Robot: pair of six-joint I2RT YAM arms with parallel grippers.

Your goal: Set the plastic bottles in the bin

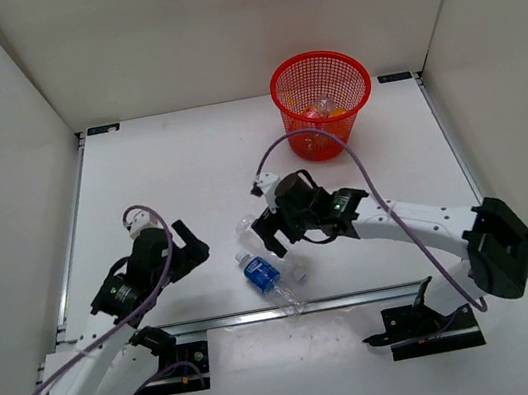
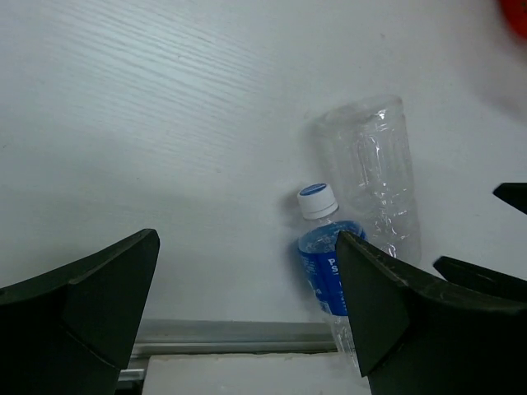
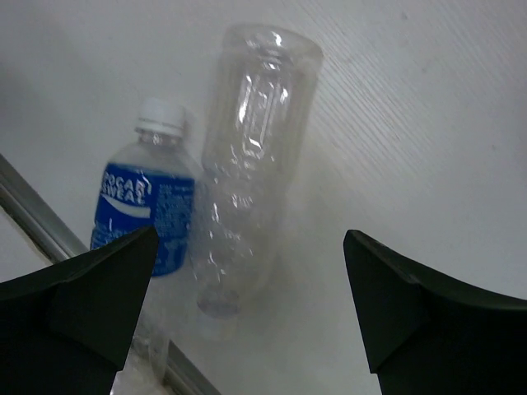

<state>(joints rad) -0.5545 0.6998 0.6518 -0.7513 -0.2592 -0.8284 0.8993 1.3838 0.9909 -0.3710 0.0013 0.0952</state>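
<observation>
- We are looking down at a white table [image 1: 169,173] with two robot arms at its near edge.
- The red bin [image 1: 335,135] is standing upright at the far side of the table, well apart from both arms.
- Orange bottles [image 1: 315,111] are lying inside the bin, and we cannot count them through the mesh.
- Two more bottles are lying on their sides on the table, between the two arms and far from the bin.
- One is a big clear bottle [image 3: 255,123] with no label.
- The other is a smaller Pocari Sweat bottle [image 3: 148,214] with a blue label and a white cap [image 3: 160,115].
- They are lying side by side, very close, and we cannot tell if they are touching.
- The bottom end of the Pocari Sweat bottle is reaching the metal rail [image 1: 214,320] at the near edge.
- The right gripper [image 3: 251,237] is hanging over the clear bottle.
- Its fingers [image 3: 412,304] are spreading wide apart, one on each side, and they are not pinching anything.
- The left gripper [image 2: 247,243] is sitting off to the left of the two bottles and pointing toward them.
- Its fingers [image 2: 82,296] are also spreading wide, with only bare table between them.
</observation>
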